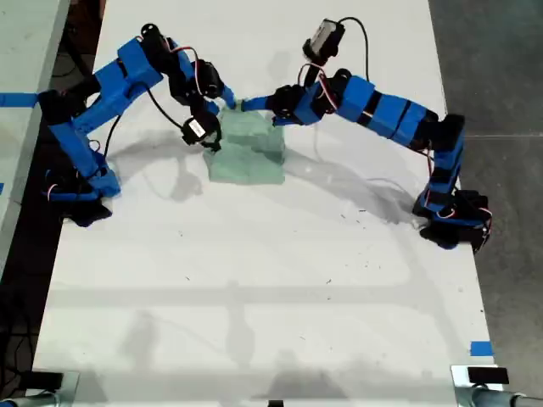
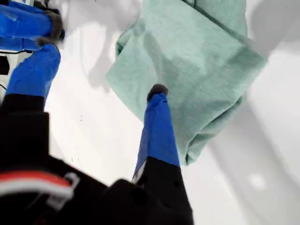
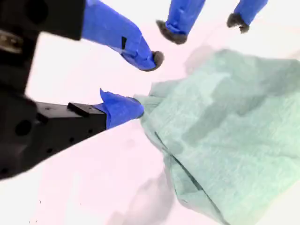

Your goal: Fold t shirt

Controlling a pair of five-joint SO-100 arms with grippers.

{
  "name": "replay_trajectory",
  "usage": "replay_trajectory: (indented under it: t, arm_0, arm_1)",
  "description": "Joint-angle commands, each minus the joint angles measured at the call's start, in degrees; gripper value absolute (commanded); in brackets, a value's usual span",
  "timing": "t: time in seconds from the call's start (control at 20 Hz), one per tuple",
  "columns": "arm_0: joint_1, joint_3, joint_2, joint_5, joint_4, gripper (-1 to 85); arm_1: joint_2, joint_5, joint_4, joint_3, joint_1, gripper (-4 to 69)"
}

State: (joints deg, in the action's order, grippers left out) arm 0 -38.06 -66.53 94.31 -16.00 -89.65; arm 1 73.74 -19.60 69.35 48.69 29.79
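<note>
First gripper: my first gripper point(image 2: 103, 65) is seen spread wide in the first wrist view, with nothing held. One blue finger point(image 2: 157, 101) is placed over the t shirt point(image 2: 187, 70), and the other is set off to the side above bare table point(image 2: 93, 140).
Second gripper: my second gripper point(image 3: 147, 84) is shown parted in the second wrist view, with nothing clasped. Its lower fingertip point(image 3: 133, 108) is laid against a corner of the t shirt point(image 3: 225, 131).
Shown only in the second wrist view: two further blue fingertips, set apart from each other, are seen beyond the cloth corner. The folded layers are made out along one edge of the cloth.
Shown only in the exterior view: the t shirt point(image 1: 250, 153) is seen as a small, roughly square pad. It is laid flat on the white table point(image 1: 254, 280), in the far half between the two arm bases. Both arms are bent inward, and their tips are brought together at the cloth's far edge, towards the exterior view's left. A strip of blue tape point(image 1: 480, 348) is seen at the exterior view's lower right.
Hard to make out: which arm in the exterior view carries which gripper cannot be told. Whether the first gripper's finger touches the cloth or hangs above it cannot be told. Part of the cloth is cut off in both wrist views.
</note>
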Motion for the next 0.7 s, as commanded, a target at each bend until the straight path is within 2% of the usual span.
replay_trajectory:
  t: [0.0, 0.05, 0.1, 0.15, 0.2, 0.25, 0.35, 0.45, 0.55, 0.65]
  arm_0:
    - [-2.9, 3.16, 7.82, -0.44, -0.88, 11.9]
    - [-3.52, 2.81, 10.02, -0.7, -1.32, 11.9]
    - [-3.78, 2.02, 12.57, -0.88, -1.58, 9.0]
    - [-3.69, 0.62, 15.91, -0.88, -1.76, 0.4]
    - [-2.99, -1.49, 20.13, -0.62, -1.76, -0.1]
    - [-1.49, -4.22, 24.79, -0.53, -1.76, -0.1]
    - [4.48, -11.07, 34.63, 0.88, -1.76, -0.1]
    - [15.03, -20.3, 45.18, 6.06, -1.32, -0.1]
    - [26.63, -33.57, 57.3, 16.52, -1.32, -0.1]
    - [39.2, -46.58, 65.48, 29.09, -0.62, -0.1]
  arm_1:
    - [9.93, -1.05, 3.52, -2.02, 2.9, 40.8]
    - [12.04, -0.79, 5.27, -1.05, 3.87, 40.5]
    - [14.06, -1.05, 7.38, -0.09, 4.48, 29.7]
    - [16.26, -0.62, 9.76, 1.58, 4.66, 14.7]
    - [19.07, 0.26, 12.13, 4.57, 4.39, 1.8]
    - [23.03, 0.88, 13.8, 8.88, 3.08, -2.1]
    - [33.57, 2.55, 14.94, 21.36, -1.93, -2.0]
    - [46.41, 4.66, 15.47, 35.42, -9.05, -2.0]
    - [64.07, 11.34, 15.12, 52.56, -16.96, -1.9]
    - [81.65, 17.67, 8.44, 71.02, -25.93, -1.9]
